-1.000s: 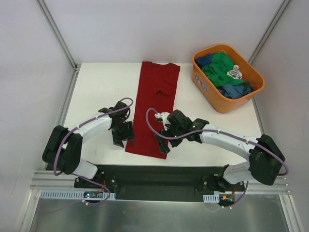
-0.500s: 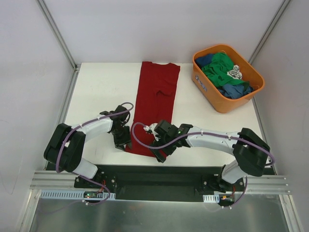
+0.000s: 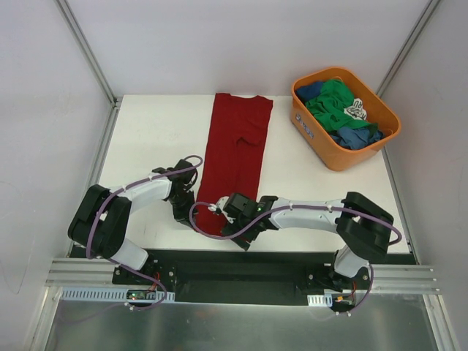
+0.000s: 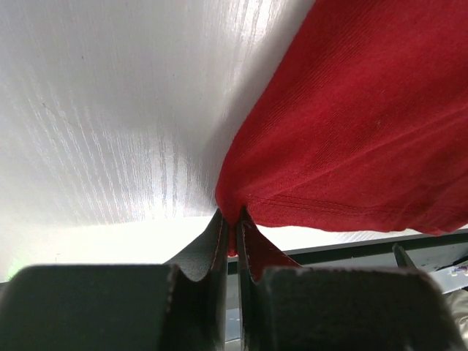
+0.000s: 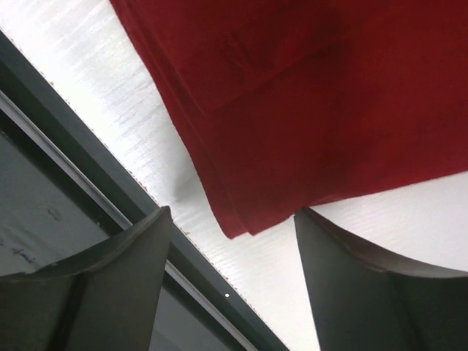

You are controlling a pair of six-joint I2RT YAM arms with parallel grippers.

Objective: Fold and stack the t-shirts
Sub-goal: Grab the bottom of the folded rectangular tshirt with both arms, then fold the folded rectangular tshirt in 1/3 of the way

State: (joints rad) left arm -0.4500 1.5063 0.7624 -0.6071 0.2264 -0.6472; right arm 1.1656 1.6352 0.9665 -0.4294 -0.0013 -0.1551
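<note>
Your dark red t-shirt (image 3: 238,157) lies folded into a long narrow strip down the middle of the tabletop (image 3: 153,139), its collar end at the far edge and its hem end close to the near edge. Your left pincer (image 4: 232,223) is clamped together on the strip's near-left corner, with a small pinch of red hem caught between the tips. Your right pincer (image 5: 231,216) stands apart at the near-right corner, which shows layered cloth edges, one finger on each side of it. Whether those fingers touch the cloth, you cannot tell. In the far right corner sits the orange tub (image 3: 327,153), holding a green tee (image 3: 333,99) and a blue tee (image 3: 356,137) in a heap.
</note>
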